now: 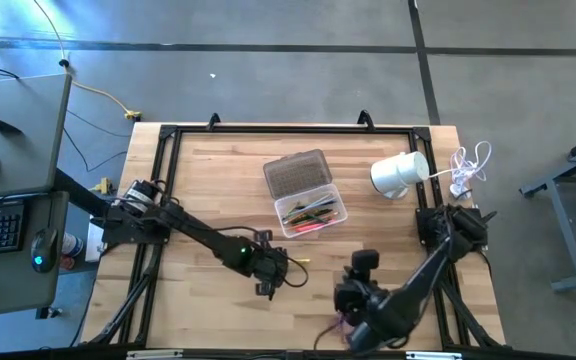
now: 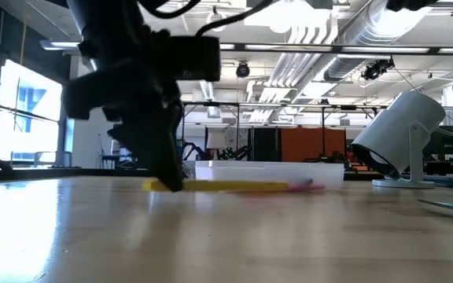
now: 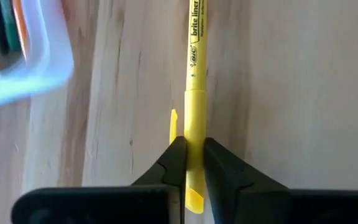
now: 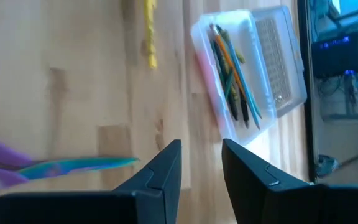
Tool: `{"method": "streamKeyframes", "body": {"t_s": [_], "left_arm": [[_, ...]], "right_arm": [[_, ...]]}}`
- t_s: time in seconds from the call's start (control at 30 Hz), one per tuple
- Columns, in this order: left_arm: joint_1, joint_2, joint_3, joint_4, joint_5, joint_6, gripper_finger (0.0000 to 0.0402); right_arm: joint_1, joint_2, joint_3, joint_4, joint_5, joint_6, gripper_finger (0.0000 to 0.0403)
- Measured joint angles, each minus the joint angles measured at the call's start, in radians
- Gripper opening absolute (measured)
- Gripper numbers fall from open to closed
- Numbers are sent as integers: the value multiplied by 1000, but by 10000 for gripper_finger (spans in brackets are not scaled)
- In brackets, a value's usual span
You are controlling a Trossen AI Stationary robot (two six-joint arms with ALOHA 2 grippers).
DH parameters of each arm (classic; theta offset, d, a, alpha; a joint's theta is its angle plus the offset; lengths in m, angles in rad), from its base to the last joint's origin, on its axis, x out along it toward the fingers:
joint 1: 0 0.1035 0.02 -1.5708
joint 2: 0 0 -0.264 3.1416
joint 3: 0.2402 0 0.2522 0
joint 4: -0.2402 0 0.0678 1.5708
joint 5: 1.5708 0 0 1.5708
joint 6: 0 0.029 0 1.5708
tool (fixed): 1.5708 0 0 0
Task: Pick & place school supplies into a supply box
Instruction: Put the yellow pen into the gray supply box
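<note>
Four cameras: one overhead, one at table level, one on each wrist.

From the high view you look straight down on the whole table (image 1: 208, 190) and both arms. The low view puts you at the tabletop, facing level across it into the room behind. The left wrist view sits very near the wood, looking past its own fingers (image 3: 176, 165) at a yellow highlighter (image 3: 194, 93). The right wrist view looks from farther off. You find that highlighter in all four views, and the supply box (image 4: 253, 62) too.
</note>
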Motion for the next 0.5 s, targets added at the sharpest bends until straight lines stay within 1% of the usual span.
{"method": "streamKeyframes", "body": {"t_s": [0.13,0.23,0.3,0.37,0.43,0.5], "left_arm": [[4,-2,33,-5,-11,8,68],[14,-2,77,-6,-14,16,75],[26,-3,115,-30,-40,54,81],[48,-3,163,-57,-91,91,84],[85,-5,205,-55,-136,126,85],[136,-5,240,-55,-143,137,86]], "right_arm": [[45,-8,0,3,18,80,99],[69,-8,0,2,14,133,99],[80,-8,0,3,22,154,99],[86,-8,0,3,22,166,99],[86,-8,0,4,23,178,99],[86,-8,0,9,23,182,99]]}}
